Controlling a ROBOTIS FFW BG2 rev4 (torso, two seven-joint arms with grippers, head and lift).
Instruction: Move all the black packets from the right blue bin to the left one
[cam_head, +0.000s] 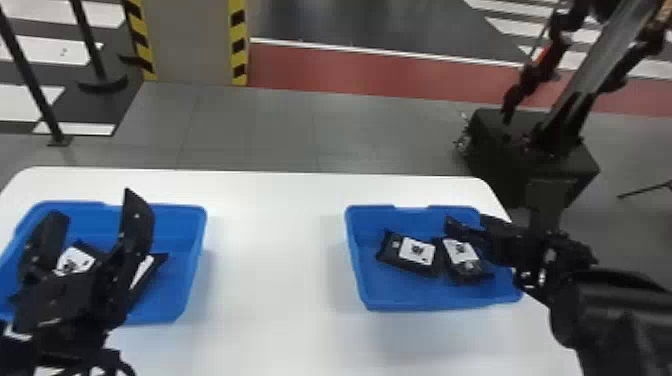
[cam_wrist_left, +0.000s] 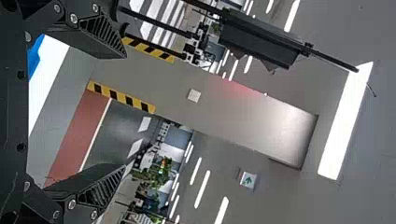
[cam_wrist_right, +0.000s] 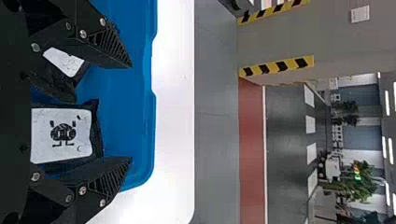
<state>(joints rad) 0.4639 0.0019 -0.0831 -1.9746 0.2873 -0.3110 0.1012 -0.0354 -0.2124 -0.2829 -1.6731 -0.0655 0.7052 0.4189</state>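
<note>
Listed as two black packets (cam_head: 416, 250), ungrasped, in the right blue bin (cam_head: 400, 302), beneath right gripper (cam_wrist_right: 132, 112), spread apparently for straddling one; with left gripper (cam_head: 94, 204), likewise spread, over left bin (cam_head: 192, 250), presumably in waiting.

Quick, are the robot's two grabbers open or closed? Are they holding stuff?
Left grabber: open, holding nothing.
Right grabber: open, holding nothing, over the right bin.
</note>
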